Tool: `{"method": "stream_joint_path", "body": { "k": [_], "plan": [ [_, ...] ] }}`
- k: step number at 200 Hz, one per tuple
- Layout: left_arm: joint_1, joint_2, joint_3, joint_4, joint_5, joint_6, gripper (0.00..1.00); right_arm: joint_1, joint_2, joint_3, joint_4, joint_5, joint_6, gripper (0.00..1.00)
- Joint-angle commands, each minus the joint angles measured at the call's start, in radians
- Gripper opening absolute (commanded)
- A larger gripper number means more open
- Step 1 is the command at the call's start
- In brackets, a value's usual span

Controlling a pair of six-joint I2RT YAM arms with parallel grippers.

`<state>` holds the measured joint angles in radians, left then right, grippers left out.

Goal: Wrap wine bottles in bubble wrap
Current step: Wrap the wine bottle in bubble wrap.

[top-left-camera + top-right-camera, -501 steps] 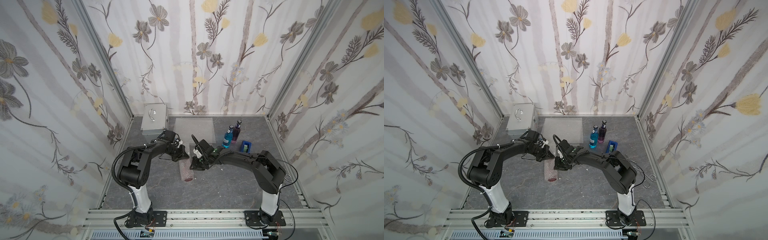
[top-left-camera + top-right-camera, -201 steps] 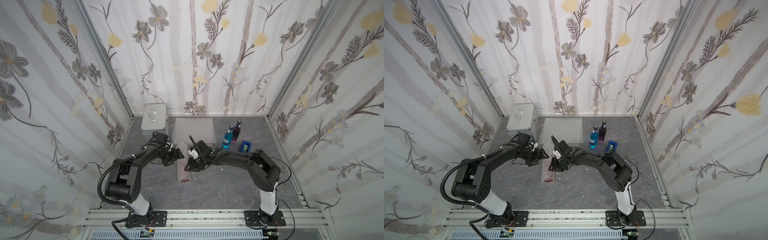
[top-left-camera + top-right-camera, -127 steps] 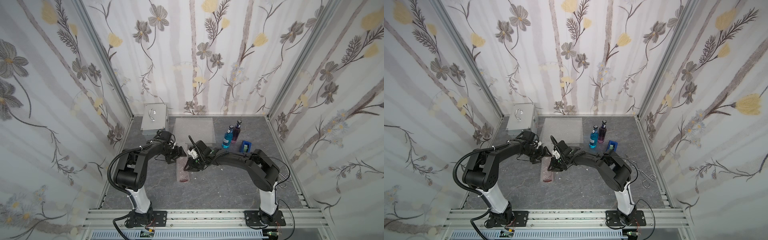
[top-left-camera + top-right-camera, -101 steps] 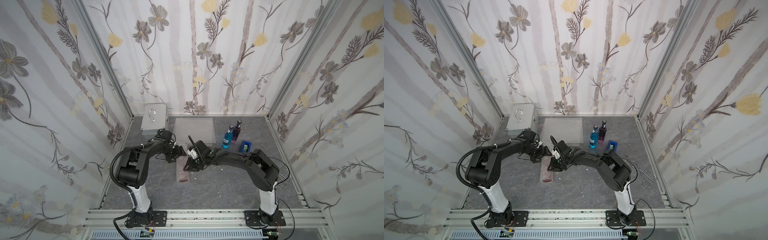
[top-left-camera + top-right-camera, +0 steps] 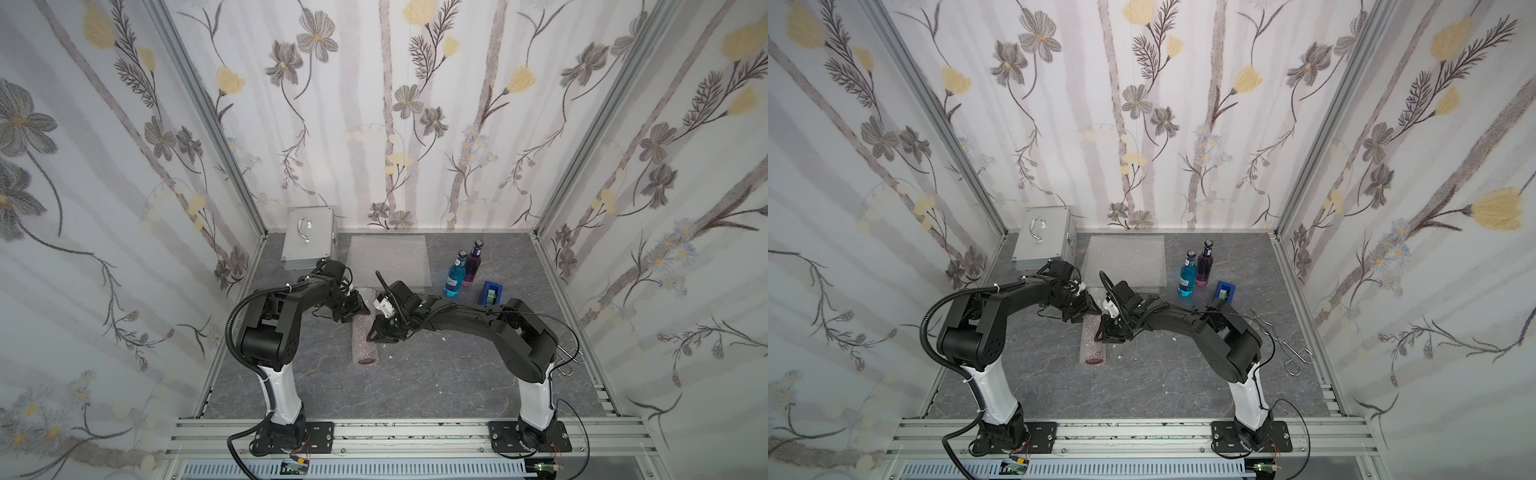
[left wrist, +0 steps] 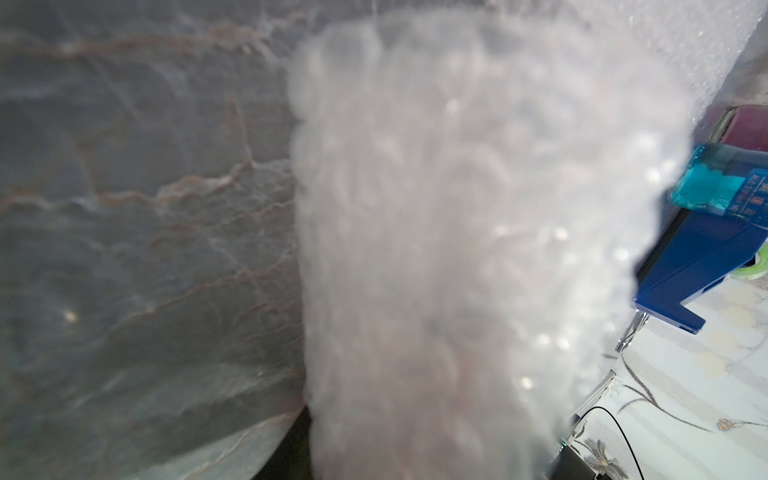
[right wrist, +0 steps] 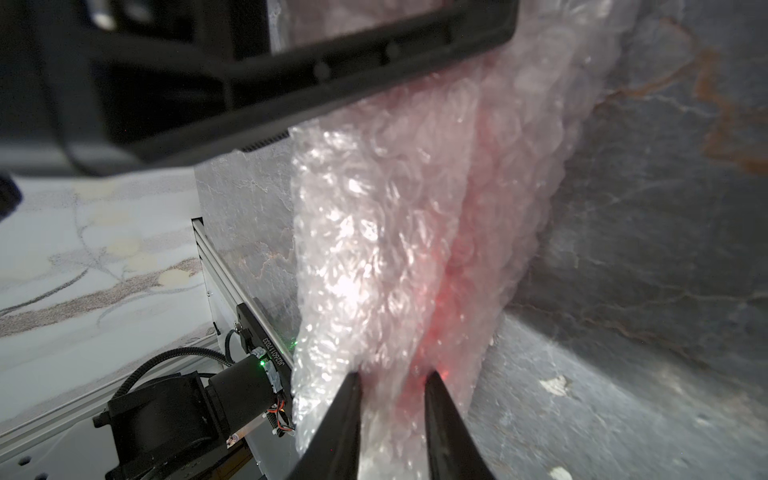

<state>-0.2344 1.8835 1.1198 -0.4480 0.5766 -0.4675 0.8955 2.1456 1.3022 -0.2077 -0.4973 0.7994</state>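
Red bottle (image 5: 365,360) lies on its side at the centre of both top views. It is rolled inside the wrap (image 5: 363,344), with its red base showing at the lower end of the roll. The neck end is hidden under the pincers. The right pincer (image 5: 379,334) sits on the middle of the roll. In the right wrist view its fingers (image 7: 347,415) stand either side of a ridge of wrap with red glass glowing behind, so it is judged to be pinching the wrap. The left pincer (image 5: 353,309) is at the upper end of the roll. Its wrist view is filled with blurred wrap and shows only one finger, at the bottom edge, so I cannot tell whether it is spread or pressed together. The blue bottle (image 5: 454,278) and purple bottle (image 5: 471,266) stand upright and bare, right of centre, just beside each other. A flat sheet (image 5: 390,257) lies above centre, and the dispenser (image 5: 492,293) is right of the bottles. Step in hand, as judged: closing the roll round the first bottle. To do it well, the right pincer should hold the overlap down so the wrap cannot spring open. The left should gather only loose wrap beyond the neck and fold it inward, without dragging the roll. Grip lightly, since glass under wrap is round and will roll on the tabletop (image 5: 415,382). Two bottles remain, so the task is judged to be under halfway.
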Motion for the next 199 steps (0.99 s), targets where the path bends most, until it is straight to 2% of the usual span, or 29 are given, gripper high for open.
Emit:
{"method": "stream_joint_path", "body": {
  "k": [1,42,94,116,142,167,176,199],
  "plan": [
    [-0.003,0.014,-0.006,-0.018,-0.025,-0.006,0.41,0.003,-0.005,0.002,-0.042,0.047,-0.006,0.35],
    [-0.005,0.008,-0.018,0.005,-0.001,-0.009,0.34,-0.018,-0.093,-0.051,-0.040,0.060,-0.016,0.44],
    [-0.018,0.008,-0.017,0.019,0.020,-0.009,0.33,-0.071,-0.199,-0.136,-0.037,0.091,-0.014,0.46],
    [-0.026,0.017,-0.005,0.017,0.027,-0.004,0.33,-0.070,-0.196,-0.124,-0.041,0.073,-0.021,0.41],
    [-0.035,0.031,0.010,0.017,0.041,0.008,0.32,-0.083,-0.223,-0.125,-0.063,0.096,-0.032,0.30],
    [-0.050,0.062,0.043,0.006,0.064,0.026,0.30,-0.113,-0.300,-0.154,-0.110,0.170,-0.043,0.28],
    [-0.057,0.070,0.054,0.000,0.072,0.033,0.30,-0.156,-0.327,-0.163,-0.129,0.198,-0.043,0.26],
    [-0.068,0.079,0.070,-0.011,0.075,0.042,0.29,-0.152,-0.358,-0.144,-0.117,0.176,-0.030,0.21]
  ]
}}
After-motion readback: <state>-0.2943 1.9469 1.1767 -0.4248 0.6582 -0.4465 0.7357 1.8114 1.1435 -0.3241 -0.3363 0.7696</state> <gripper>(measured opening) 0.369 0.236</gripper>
